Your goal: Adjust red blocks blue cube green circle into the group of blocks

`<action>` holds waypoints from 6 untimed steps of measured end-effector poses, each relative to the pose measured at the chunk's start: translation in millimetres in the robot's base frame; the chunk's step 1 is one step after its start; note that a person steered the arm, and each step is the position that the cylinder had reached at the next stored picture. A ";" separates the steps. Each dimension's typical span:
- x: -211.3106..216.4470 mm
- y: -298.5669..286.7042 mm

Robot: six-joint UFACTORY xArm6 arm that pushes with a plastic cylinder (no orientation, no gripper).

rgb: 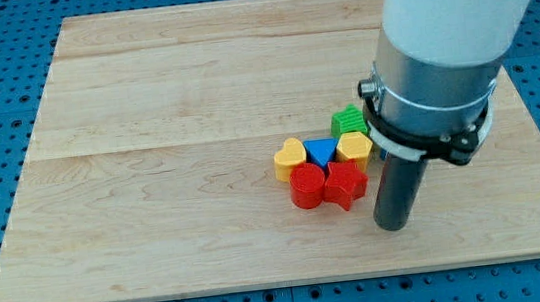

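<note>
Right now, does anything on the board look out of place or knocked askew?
Nothing stands out. The blocks sit flat in one tight cluster: yellow heart, blue triangle, yellow block, green block, red cylinder, red star. My tip is just right of the star.

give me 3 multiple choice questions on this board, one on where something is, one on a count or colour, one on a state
1. Where is my tip relative to the cluster?
A. at its right, toward the view's bottom
B. at the view's top left corner
C. in the middle of the cluster

2. How many red blocks show?
A. none
B. two
C. five

3. How do the blocks lie?
A. spread over the whole board
B. stacked in a tower
C. packed together in one group

Answers:
1 A, the tip is just right of the red star.
2 B, the red cylinder and the red star.
3 C, they adjoin the yellow heart, blue triangle, yellow block and green block.
</note>
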State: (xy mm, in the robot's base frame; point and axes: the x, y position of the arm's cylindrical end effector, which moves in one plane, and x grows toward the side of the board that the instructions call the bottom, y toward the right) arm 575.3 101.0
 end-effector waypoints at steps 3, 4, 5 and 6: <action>-32.6 -133.1; -37.6 -101.6; -37.6 -104.3; -38.5 -108.6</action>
State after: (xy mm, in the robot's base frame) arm 536.8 -7.5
